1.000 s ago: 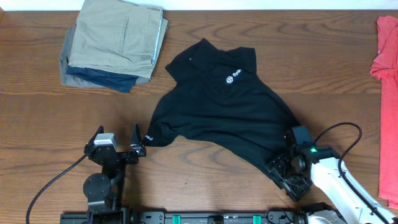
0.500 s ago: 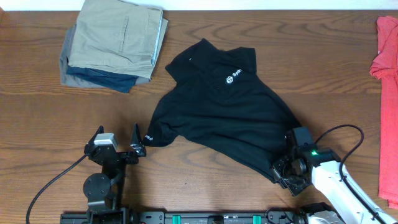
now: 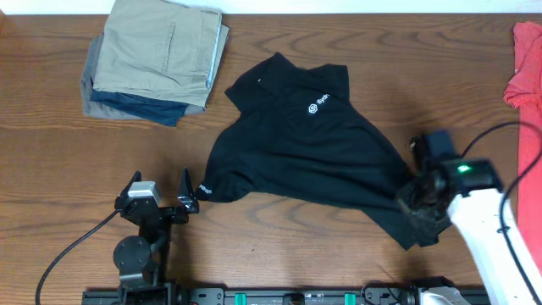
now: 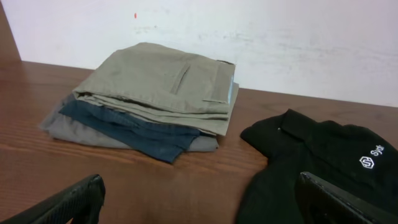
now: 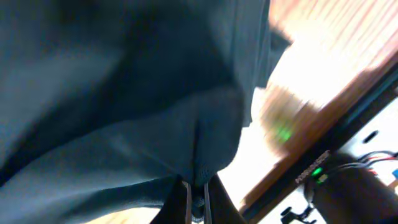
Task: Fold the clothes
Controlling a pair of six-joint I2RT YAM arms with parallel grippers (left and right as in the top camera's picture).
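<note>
Fabric fills my right wrist view: my right pincer (image 5: 198, 198) is closed narrow on a pinch of the black shirt (image 3: 305, 152), the cloth draping away from the fingertips. From overhead I hold it at its lower right end, near the front edge of the table (image 3: 51, 161).

The shirt lies across the middle of the table, rumpled. Its long axis runs on a diagonal, with the collar and white logo (image 3: 318, 106) up toward the far left and the part I grip down at the near right. So from my right pincer the whole garment stretches away to the left and back.

My left pincer (image 3: 161, 191) stands wide and holds nothing. It sits just beside the near left sleeve (image 3: 206, 190), apart from it (the gap is small).

I judge that the coming move turns on that diagonal. The right arm owns the end it grips, and the left is plainly the nearer one for the sleeve side.

The folded khaki and blue-grey stack (image 3: 157, 55) sits at the far left, well apart. The red garment (image 3: 527, 102) lies at the right edge.
</note>
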